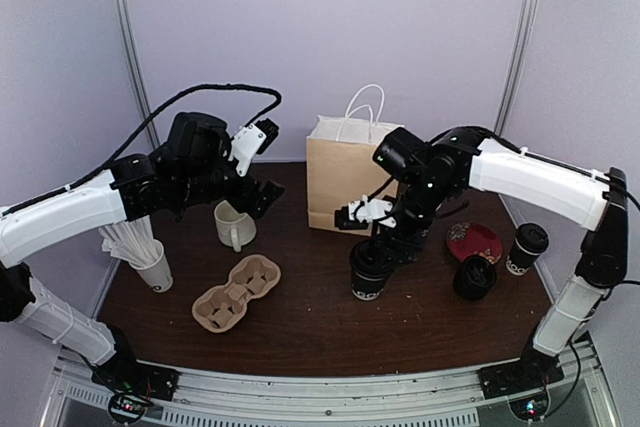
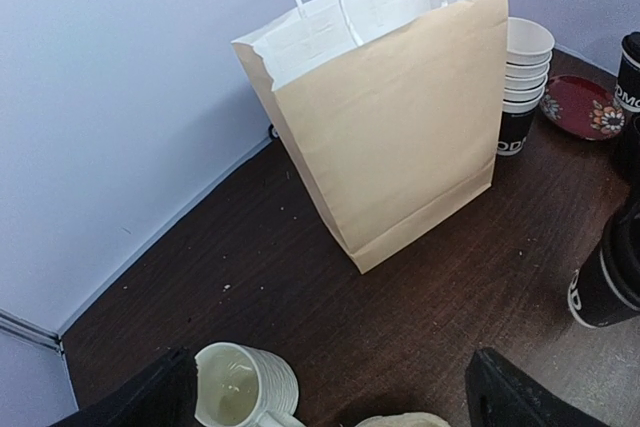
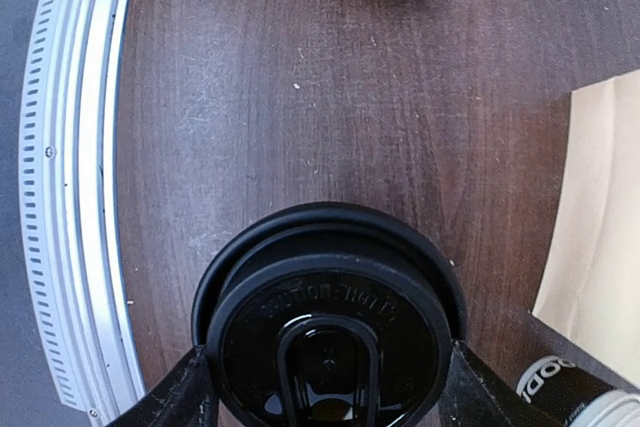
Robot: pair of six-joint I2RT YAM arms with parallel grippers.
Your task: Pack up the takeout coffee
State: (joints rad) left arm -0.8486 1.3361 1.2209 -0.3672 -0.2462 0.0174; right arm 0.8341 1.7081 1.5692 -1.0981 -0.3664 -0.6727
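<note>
The right arm reaches in from the right, forearm sloping down toward the middle of the surface. Its wrist is bent so that the right fingers point straight down over a lidded black coffee cup. That cup is just in front of the paper bag. From there a short lift could take it to the bag's open mouth, or left to the pulp cup carrier, which lies flat with its sockets bare.

In the wrist view the fingers stand one on each side of the cup, just below its lid. They are partly open and close against its wall, but I cannot tell whether they press it firmly. Taking the cup from above by its sides would keep it level, which seems sensible for a drink under a lid.

The second coffee cup, also lidded, stands upright at the right edge, near a red saucer and well apart from the bag.

The left arm arcs in from the left with its elbow high. The left fingers hang spread wide and hold nothing. They sit above a white mug and face the bag, perhaps placed to steady it. A white cup of sticks sits at the left edge.
</note>
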